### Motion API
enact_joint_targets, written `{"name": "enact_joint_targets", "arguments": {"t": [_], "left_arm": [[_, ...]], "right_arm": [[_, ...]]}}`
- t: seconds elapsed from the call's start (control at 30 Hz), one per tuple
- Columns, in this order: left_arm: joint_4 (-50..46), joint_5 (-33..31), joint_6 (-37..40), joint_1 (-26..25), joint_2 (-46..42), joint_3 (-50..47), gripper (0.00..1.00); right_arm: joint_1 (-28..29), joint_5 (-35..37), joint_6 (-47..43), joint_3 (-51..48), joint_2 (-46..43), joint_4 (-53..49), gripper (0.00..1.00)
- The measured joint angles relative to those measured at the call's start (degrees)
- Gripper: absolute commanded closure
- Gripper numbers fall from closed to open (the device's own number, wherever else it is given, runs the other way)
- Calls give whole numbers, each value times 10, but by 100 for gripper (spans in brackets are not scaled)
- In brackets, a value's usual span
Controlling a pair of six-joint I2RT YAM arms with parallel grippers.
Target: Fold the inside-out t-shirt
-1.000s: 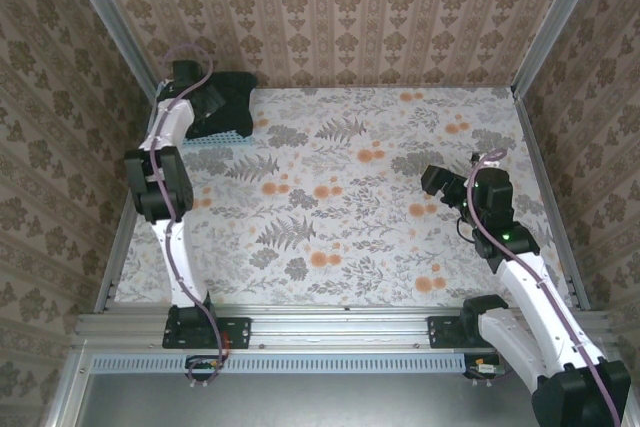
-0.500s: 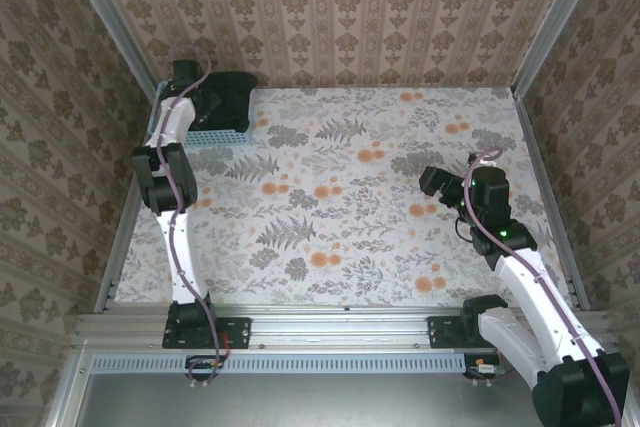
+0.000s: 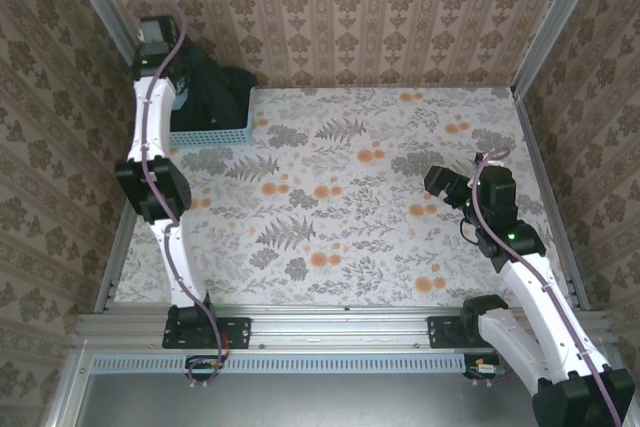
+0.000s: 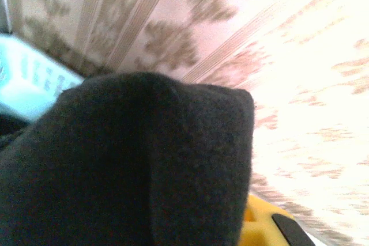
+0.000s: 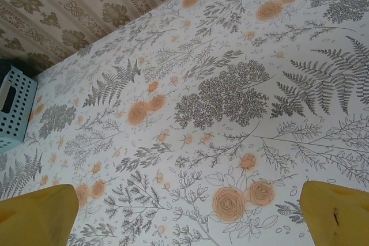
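Observation:
The inside-out t-shirt is a black bunch hanging over the light blue basket in the far left corner. My left gripper is raised above the basket and shut on the shirt's top. In the left wrist view the black fabric covers the jaws, and one yellow finger shows beside it. My right gripper hovers open over the right side of the table. Nothing lies between its yellow fingertips.
The floral tablecloth covers the table. Patterned walls stand close on three sides, and the basket sits against the back wall. The basket also shows at the left edge of the right wrist view. A metal rail runs along the near edge.
My left gripper has shut on the t-shirt and risen toward the back corner, drawing the fabric up from the basket. The right arm has barely moved.

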Motion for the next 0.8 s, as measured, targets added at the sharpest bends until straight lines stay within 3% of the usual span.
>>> {"name": "enact_joint_targets", "arguments": {"t": [0.23, 0.5, 0.8], "left_arm": [[-3, 18, 0, -36, -93, 84, 100], [-1, 17, 46, -190, -206, 88, 100], [40, -17, 104, -391, -338, -113, 100]], "right_arm": [[0, 0, 9, 1, -34, -25, 0], [1, -3, 11, 1, -38, -30, 0], [1, -12, 21, 4, -20, -29, 0]]}}
